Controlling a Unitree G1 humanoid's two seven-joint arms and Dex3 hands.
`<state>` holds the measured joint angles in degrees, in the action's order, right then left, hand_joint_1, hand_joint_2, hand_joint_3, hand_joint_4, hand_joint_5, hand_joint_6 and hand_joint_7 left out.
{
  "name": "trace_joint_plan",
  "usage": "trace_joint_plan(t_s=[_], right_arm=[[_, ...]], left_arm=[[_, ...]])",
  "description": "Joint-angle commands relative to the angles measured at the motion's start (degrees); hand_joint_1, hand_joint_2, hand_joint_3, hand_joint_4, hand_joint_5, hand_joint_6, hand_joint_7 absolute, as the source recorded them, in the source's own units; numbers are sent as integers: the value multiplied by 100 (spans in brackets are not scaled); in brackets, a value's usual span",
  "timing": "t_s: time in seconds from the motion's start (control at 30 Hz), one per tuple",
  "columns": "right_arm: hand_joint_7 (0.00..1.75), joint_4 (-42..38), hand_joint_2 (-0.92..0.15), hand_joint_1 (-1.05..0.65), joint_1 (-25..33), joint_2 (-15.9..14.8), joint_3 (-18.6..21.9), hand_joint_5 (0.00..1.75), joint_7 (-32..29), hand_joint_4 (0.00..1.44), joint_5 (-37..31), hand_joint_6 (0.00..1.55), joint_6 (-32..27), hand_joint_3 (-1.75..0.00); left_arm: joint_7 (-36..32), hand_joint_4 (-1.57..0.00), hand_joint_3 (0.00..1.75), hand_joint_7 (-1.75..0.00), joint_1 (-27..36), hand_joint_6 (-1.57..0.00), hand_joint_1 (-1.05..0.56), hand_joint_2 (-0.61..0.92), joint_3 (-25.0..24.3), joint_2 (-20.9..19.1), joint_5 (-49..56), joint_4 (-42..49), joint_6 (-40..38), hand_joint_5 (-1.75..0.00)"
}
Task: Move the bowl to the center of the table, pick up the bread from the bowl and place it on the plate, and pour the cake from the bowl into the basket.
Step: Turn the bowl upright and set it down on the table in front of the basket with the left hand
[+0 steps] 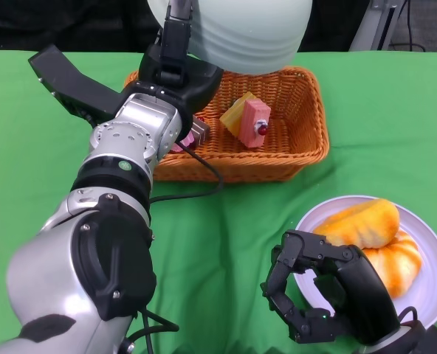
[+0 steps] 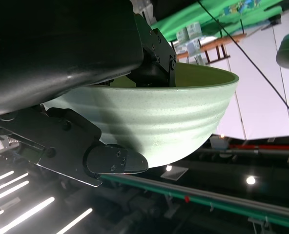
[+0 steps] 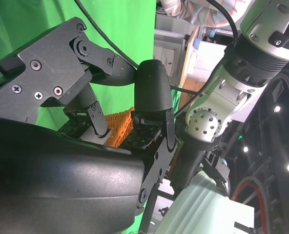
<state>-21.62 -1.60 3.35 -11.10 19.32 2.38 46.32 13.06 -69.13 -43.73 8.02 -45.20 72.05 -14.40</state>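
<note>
I am holding the pale green ribbed ceramic bowl [image 1: 237, 33] tipped over the orange wicker basket [image 1: 300, 136], left hand [image 1: 178, 74] pinching its slick, rigid rim, right hand [image 1: 325, 295] loosely curled, empty.

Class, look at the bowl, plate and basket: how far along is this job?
Done: bread lies on the plate; cake pieces sit in the basket. In hand: the left hand holds the bowl tipped above the basket. Left: seemingly nothing but finishing the pour. The right hand holds nothing.
</note>
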Motion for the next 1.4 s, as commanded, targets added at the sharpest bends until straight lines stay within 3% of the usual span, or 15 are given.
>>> trace_joint_plan(t_s=[0.03,0.43,0.63,0.73,0.87,0.93,1.03,1.1,1.2,1.4], right_arm=[[144,63,-49,-22,19,-61,5,165,-25,89,13,82,5,-103],[143,-44,-50,-22,-1,-16,5,163,25,88,109,82,82,-101],[142,-102,-51,-22,-35,-12,15,163,19,88,99,82,95,-101],[142,-131,-51,-24,-61,-23,20,163,32,88,106,81,93,-100],[142,-192,-52,-22,-95,-13,29,163,27,89,107,82,151,-99],[142,-229,-50,-22,-113,-7,31,163,35,89,124,82,184,-102],[143,-303,-51,-24,-155,-13,35,162,34,89,107,82,224,-101],[143,-312,-53,-25,-159,-2,34,162,6,90,80,82,212,-97],[143,-391,-54,-24,-209,13,34,162,15,89,83,81,307,-95],[143,-408,-53,-23,-236,6,47,162,-10,89,59,81,327,-96]], left_arm=[[-60,-70,54,-174,-265,-51,-20,92,12,-40,-50,-87,47,-175],[-31,-72,47,-175,-236,-51,-18,92,122,-86,8,-103,52,-175],[307,-73,48,-167,-125,-58,-17,90,656,-90,552,-213,476,-175],[640,-75,72,-157,2,-66,-14,80,1181,-75,1131,-344,1102,-175],[1144,-76,80,-161,122,-68,-13,79,1756,-108,1777,-495,1931,-175],[1273,-77,98,-157,137,-74,-12,65,1895,-124,1927,-529,2158,-175],[1424,-77,105,-153,232,-79,-13,59,2301,-183,2379,-709,2690,-175],[1512,-76,106,-153,375,-76,-17,60,2640,-255,2784,-848,3272,-175],[1583,-68,91,-149,620,-70,-23,68,3088,-458,3348,-1016,4139,-174],[1159,-76,80,-145,1023,-71,-23,76,3644,-1020,4317,-1079,5742,-175]])
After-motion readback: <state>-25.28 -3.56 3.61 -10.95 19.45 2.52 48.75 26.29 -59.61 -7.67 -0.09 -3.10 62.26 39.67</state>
